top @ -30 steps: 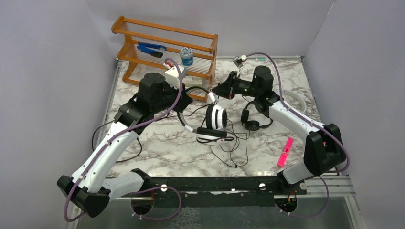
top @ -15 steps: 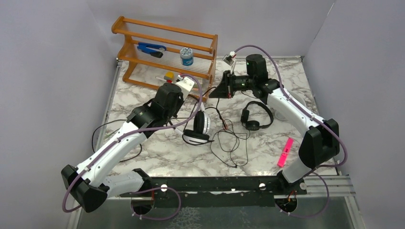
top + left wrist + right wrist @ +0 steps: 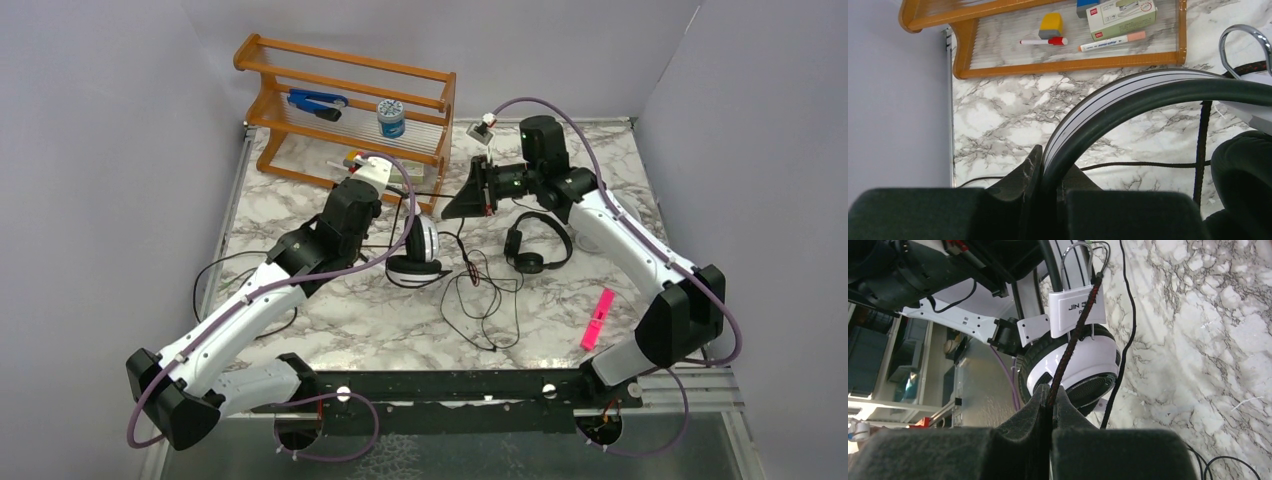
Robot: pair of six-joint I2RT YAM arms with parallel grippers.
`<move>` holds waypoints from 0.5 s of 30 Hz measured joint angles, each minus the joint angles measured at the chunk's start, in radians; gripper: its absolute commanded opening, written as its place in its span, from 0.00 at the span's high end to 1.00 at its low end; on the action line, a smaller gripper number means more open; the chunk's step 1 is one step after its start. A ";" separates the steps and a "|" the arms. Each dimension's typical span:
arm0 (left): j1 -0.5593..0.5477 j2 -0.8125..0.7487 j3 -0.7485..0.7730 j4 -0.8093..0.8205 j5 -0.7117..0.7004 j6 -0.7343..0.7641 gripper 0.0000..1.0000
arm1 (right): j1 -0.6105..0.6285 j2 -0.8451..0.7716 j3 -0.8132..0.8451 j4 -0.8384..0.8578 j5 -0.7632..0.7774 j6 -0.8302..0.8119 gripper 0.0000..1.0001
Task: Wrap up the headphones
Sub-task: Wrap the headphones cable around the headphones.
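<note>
Far left: wooden rack (image 3: pixel 345 100) blocks approach. Centre: a cord (image 3: pixel 1073 340) runs straight from my right gripper (image 3: pixel 1050 396) to the white-and-black headphones (image 3: pixel 415 255) clamped in my left gripper (image 3: pixel 1048 175), barring the gap between them. Loose cord loops (image 3: pixel 485 305) sprawl near-right of that, black headphones (image 3: pixel 535 245) just right of them. Pink marker (image 3: pixel 597 318) near right. I see bare marble (image 3: pixel 340 320) near-centre and left.

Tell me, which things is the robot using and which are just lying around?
Using: white headphones with black pads, held by the left gripper; their black cord, pinched by the right gripper; black headphones, untouched.
Lying around: wooden rack, blue-lidded jar, pink marker.
</note>
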 measured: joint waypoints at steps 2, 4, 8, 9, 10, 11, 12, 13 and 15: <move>-0.001 -0.002 -0.001 0.007 -0.001 -0.018 1.00 | 0.003 -0.010 0.000 -0.003 0.001 0.000 0.99; -0.001 -0.008 -0.008 0.017 0.000 -0.036 1.00 | 0.003 -0.021 0.000 -0.019 0.002 -0.004 0.99; -0.003 -0.031 -0.032 0.023 0.001 -0.066 1.00 | 0.005 -0.025 0.005 -0.060 0.041 -0.010 0.99; -0.003 -0.036 -0.039 0.024 0.003 -0.070 1.00 | 0.005 -0.026 0.006 -0.070 0.056 -0.013 0.99; -0.004 -0.040 -0.044 0.024 0.004 -0.073 1.00 | 0.005 -0.027 0.008 -0.081 0.068 -0.014 0.99; -0.005 -0.042 -0.050 0.025 0.005 -0.074 1.00 | 0.005 -0.029 0.009 -0.086 0.079 -0.013 0.99; -0.005 -0.045 -0.055 0.025 0.006 -0.075 1.00 | 0.005 -0.030 0.011 -0.089 0.088 -0.012 1.00; -0.005 -0.048 -0.061 0.027 0.008 -0.076 1.00 | 0.005 -0.032 0.016 -0.090 0.100 -0.010 0.99; -0.005 -0.053 -0.070 0.030 0.013 -0.078 1.00 | 0.006 -0.035 0.029 -0.093 0.119 -0.003 0.99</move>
